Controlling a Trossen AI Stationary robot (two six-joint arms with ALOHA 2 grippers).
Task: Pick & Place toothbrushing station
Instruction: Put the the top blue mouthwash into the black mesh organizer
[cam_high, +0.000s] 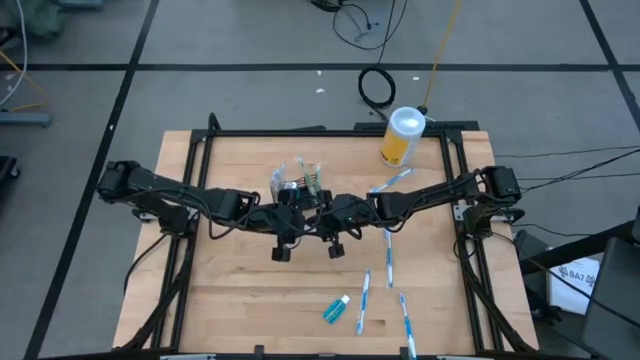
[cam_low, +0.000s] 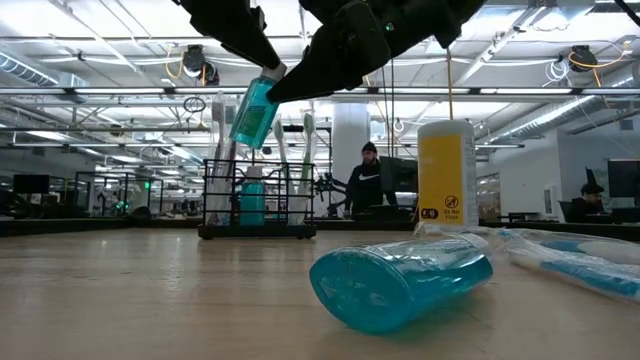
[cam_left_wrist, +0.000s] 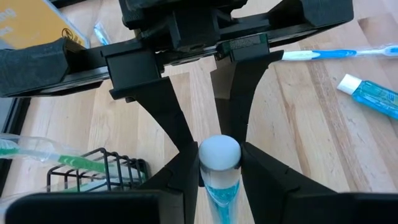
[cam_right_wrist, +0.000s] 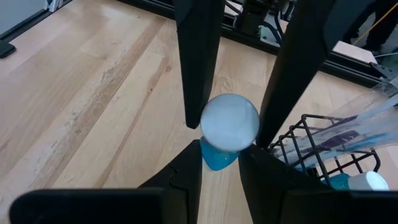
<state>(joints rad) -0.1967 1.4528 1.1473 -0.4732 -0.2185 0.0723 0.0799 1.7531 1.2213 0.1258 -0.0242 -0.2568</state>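
Mid-table, both arms meet over one small bottle of teal mouthwash, held in the air tilted, cap end up. The left gripper (cam_left_wrist: 219, 163) is closed on the bottle just under its white cap; the right gripper (cam_right_wrist: 219, 149) pinches the same bottle from the opposite side. Looks like a hand-over between arms.

The wire-mesh caddy (cam_high: 300, 185) stands just behind the grippers, toward the table's far edge, already holding brushes and a bottle. The yellow canister (cam_high: 402, 137) stands near the far right corner.

A second teal bottle (cam_high: 336, 309) lies near the front edge, with toothbrushes (cam_high: 364, 296) scattered beside it toward the right side.

Handling judgement: the bottle is light, with a fairly stiff body and smooth plastic that is likely slippery. The stiff shoulder below the cap is the safest hold; a pinch mid-body would barely deform it. Both grips share a short length, so one must release cleanly without twisting it.
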